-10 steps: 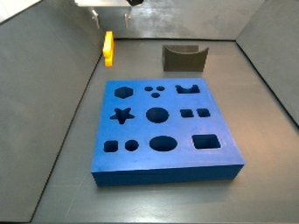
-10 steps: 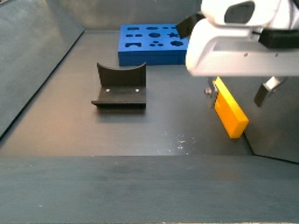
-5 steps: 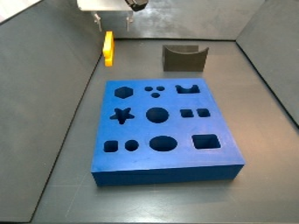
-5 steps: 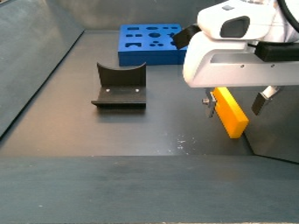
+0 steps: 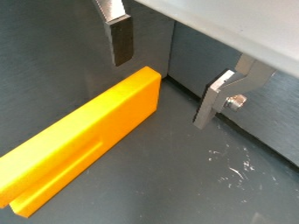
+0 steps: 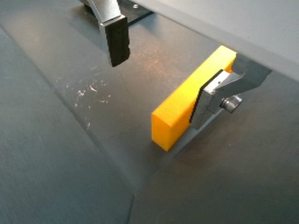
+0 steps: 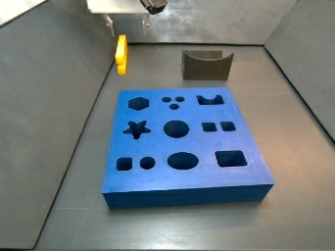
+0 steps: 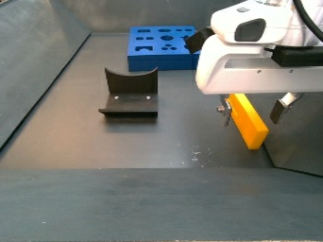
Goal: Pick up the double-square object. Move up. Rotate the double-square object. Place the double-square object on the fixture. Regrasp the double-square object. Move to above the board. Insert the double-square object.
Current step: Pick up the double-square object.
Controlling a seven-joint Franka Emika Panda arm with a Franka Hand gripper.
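Gripper [image 5: 163,74] low over the grey floor beside the side wall, jaws spread wide, nothing pinched. In both wrist views the two silver fingers [image 6: 115,39] stand well apart with the double-square object [image 5: 82,153] lying on the floor under the gap; in a wrist view one finger's dark pad sits just beside the yellow-orange piece's end [image 6: 193,101] (contact or a sliver of gap: cannot tell). A side view shows the white gripper body [image 8: 252,57] directly over the piece [image 8: 248,121], fingertips dropping to either side of it; the opposite side view cuts the gripper off at the frame edge [image 7: 124,8] and shows the piece [image 7: 120,54] as a yellow strip against the wall. The side views show the fixture [image 8: 128,93], dark and notched, well apart from the gripper, and the board [image 7: 186,147], blue slab with its cut-outs, farther off [image 8: 164,45]. Light scratches mark the floor [image 5: 233,166] near the fingers, seen in wrist views and a side view.
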